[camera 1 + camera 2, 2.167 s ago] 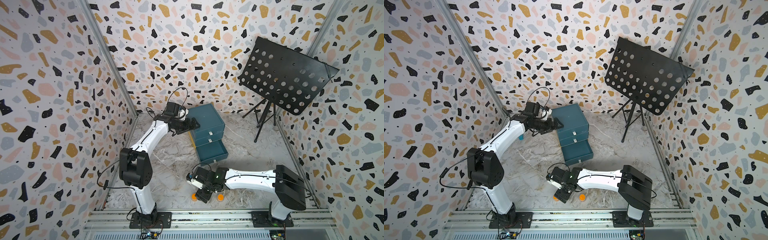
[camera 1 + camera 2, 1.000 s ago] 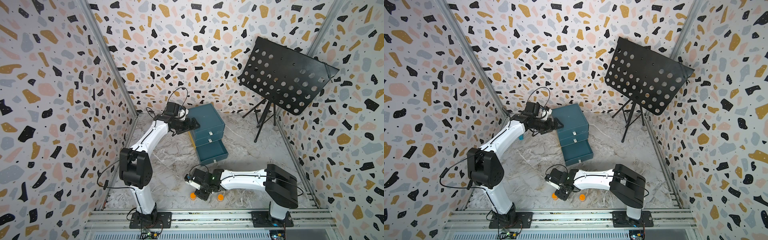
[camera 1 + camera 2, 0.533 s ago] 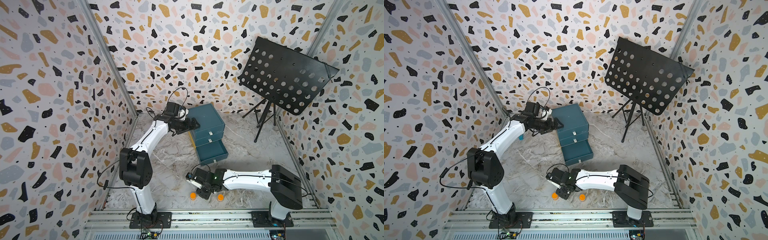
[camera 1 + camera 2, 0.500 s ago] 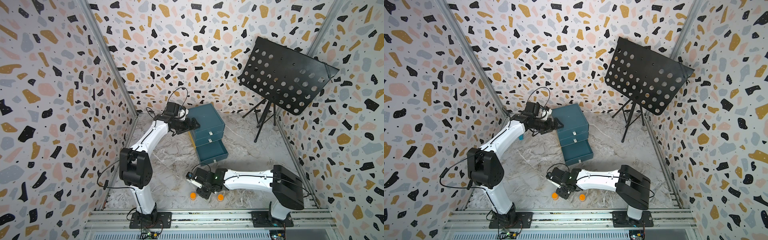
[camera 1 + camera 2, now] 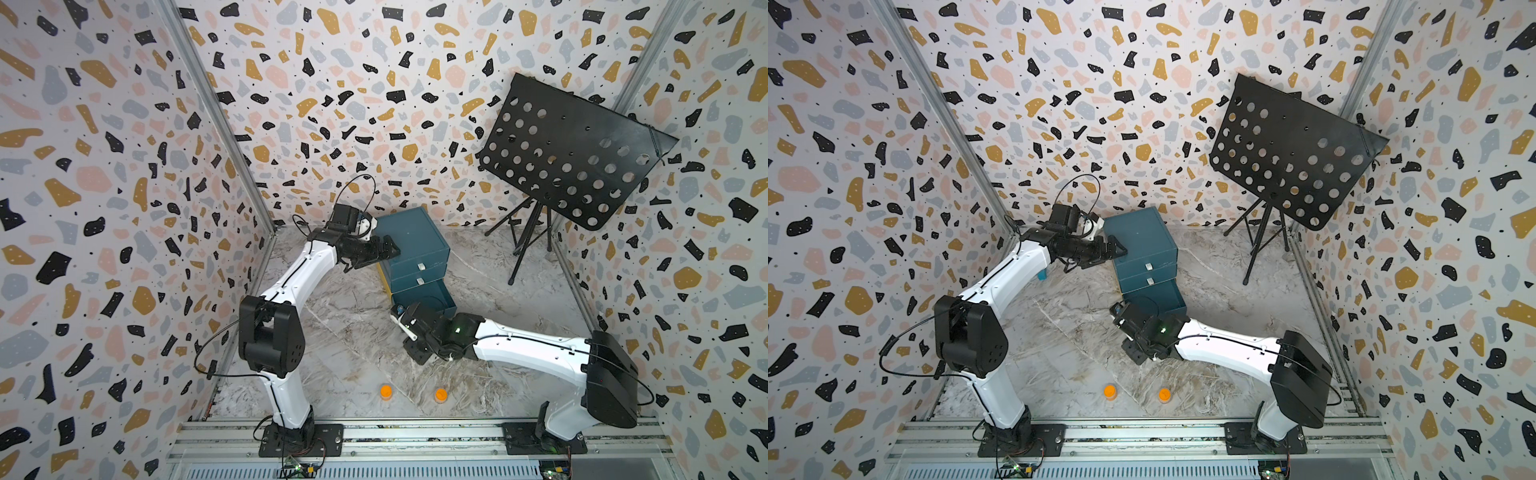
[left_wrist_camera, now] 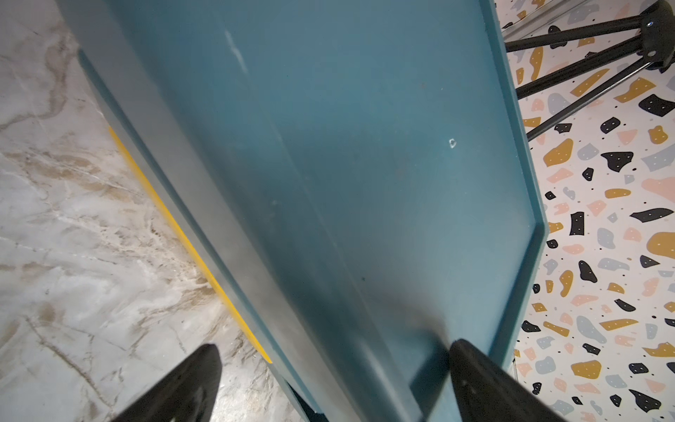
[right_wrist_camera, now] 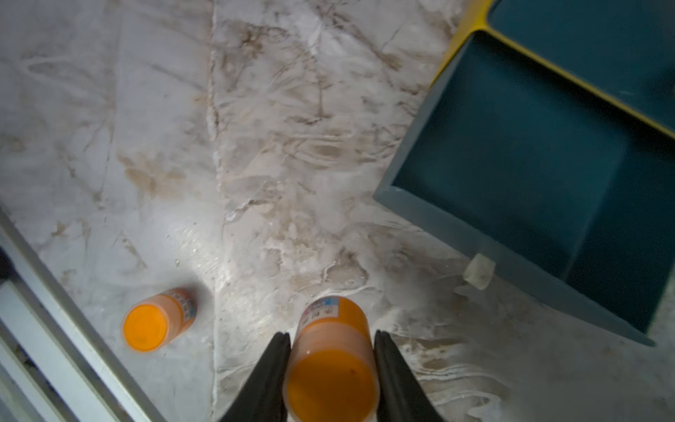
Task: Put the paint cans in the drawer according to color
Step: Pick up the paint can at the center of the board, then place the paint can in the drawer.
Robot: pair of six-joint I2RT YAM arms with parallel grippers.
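Right pincer: your right gripper [image 7: 331, 334] is pinching an orange-topped paint can [image 7: 330, 383], with one black finger pressing each side of the jar.
Left pincer: your left gripper [image 5: 384, 249] is standing spread wide at the upper edge of the drawer box [image 5: 415, 243]. In the left wrist view one finger [image 6: 475, 380] is lying against the box's top face. The other is hanging beside the yellow-edged side, apart from it.
Held can: you are carrying it lid toward the wrist camera, over the marbled floor [image 7: 292, 146], near the front wall of the pulled-out drawer.
Open drawer: the bottom drawer [image 7: 529, 175] is standing pulled out, and its white pull tab [image 7: 478, 276] is pointing toward the held can.
Upper drawers: both are sitting pushed in, as seen in both top views.
Loose cans: the left loose can [image 5: 386, 391] and the right loose can [image 5: 440, 395], both orange-topped, are sitting near the front rail. They are apart from each other and well apart from the box.
Surroundings: a black music stand [image 5: 573, 153] is standing in the far corner on your right.
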